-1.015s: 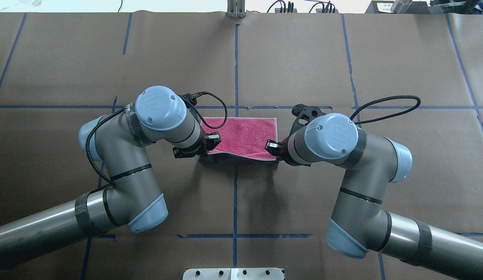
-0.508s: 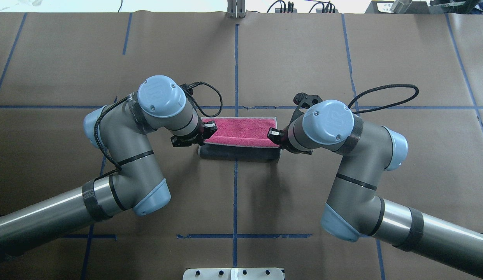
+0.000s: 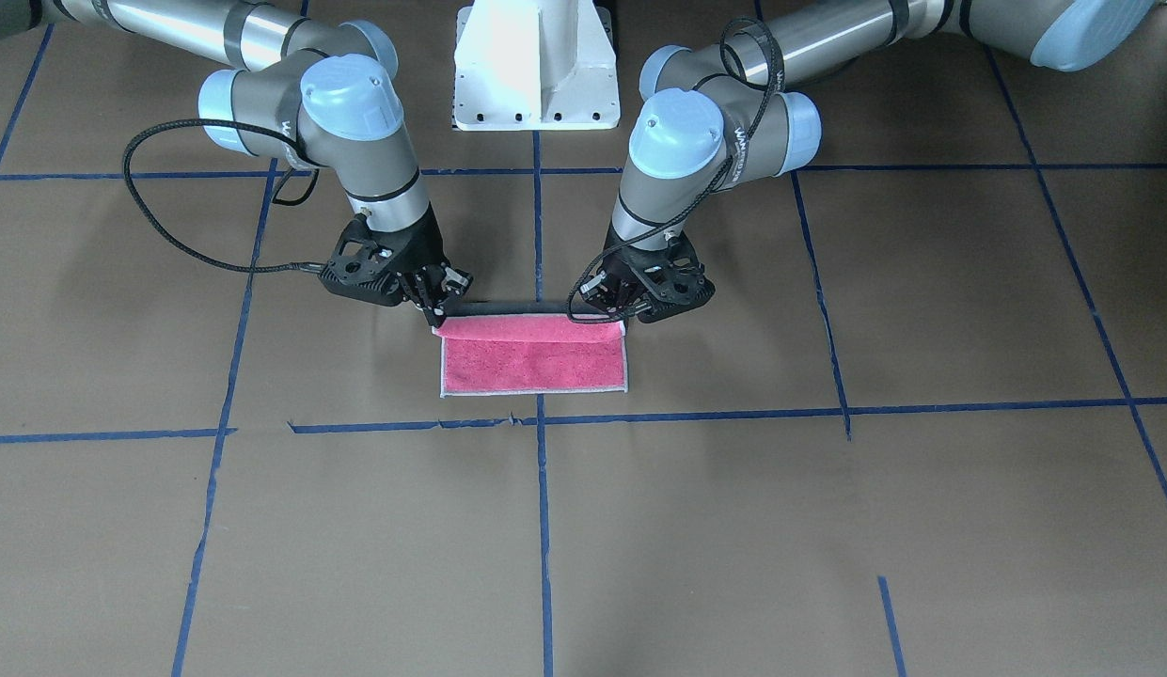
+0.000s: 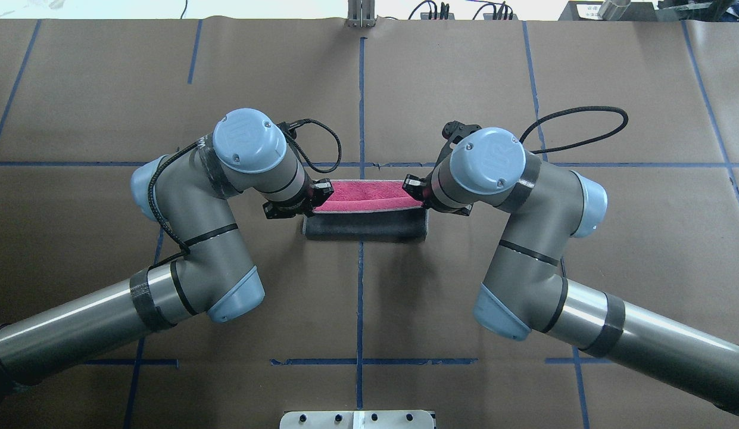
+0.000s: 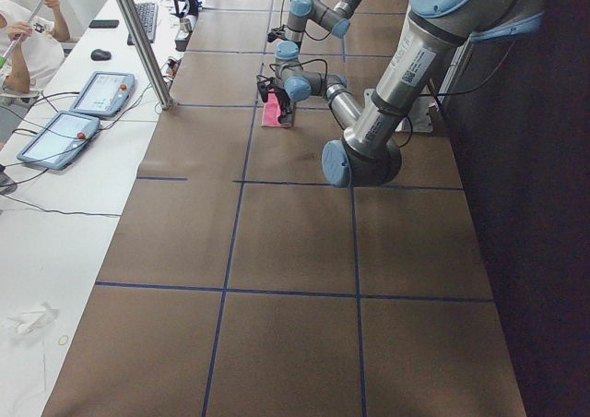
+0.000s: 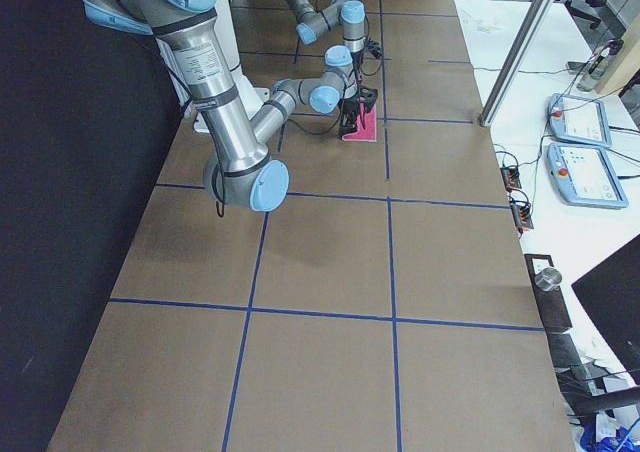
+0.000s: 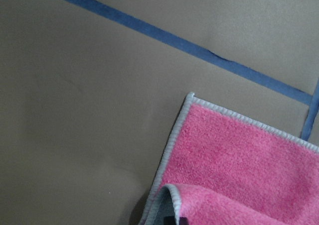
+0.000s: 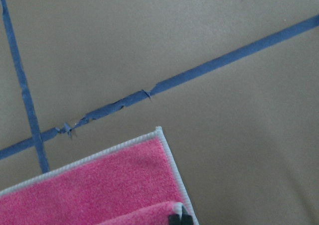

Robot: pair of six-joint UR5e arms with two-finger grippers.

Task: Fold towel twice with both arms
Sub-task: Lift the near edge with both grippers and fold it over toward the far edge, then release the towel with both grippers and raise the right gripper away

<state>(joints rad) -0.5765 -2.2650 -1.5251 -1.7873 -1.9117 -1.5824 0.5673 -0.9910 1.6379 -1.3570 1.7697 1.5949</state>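
The towel lies mid-table, partly folded. Its far half is flat with the pink face up. Its near edge is lifted and carried over it, so the grey face shows toward the robot, with a narrow pink strip beyond. My left gripper is shut on the lifted left corner. It also shows in the front-facing view. My right gripper is shut on the lifted right corner, also seen from the front. The wrist views show the flat pink corners below the held folds.
Brown paper with blue tape lines covers the table. The white pedestal base stands behind the towel on the robot's side. Operators' tablets and a metal post are on a side table beyond the far edge.
Both grippers have carried the lifted towel edge farther from the robot, toward the far edge. The visible pink strip has narrowed and more grey face shows.
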